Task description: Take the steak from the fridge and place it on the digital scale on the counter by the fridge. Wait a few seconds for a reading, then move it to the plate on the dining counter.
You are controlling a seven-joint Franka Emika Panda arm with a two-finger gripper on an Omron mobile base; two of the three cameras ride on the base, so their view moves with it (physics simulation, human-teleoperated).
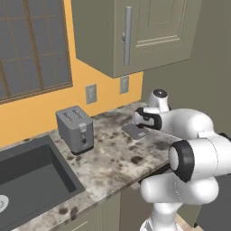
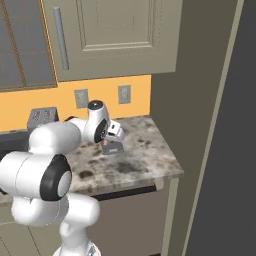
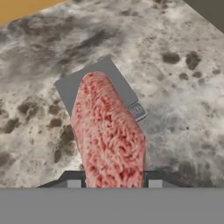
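My gripper is shut on the steak, a reddish-pink marbled slab that runs out from between the two fingers. Directly beneath it lies the digital scale, a flat grey square on the mottled stone counter. In the right base view the steak hangs low over the scale under the hand; I cannot tell if they touch. In the left base view the scale lies just past my arm. The fridge stands dark and tall at the right.
A silver toaster stands on the counter left of the scale, and a dark sink lies further left. Olive wall cabinets hang above the counter. Two wall outlets sit on the orange backsplash.
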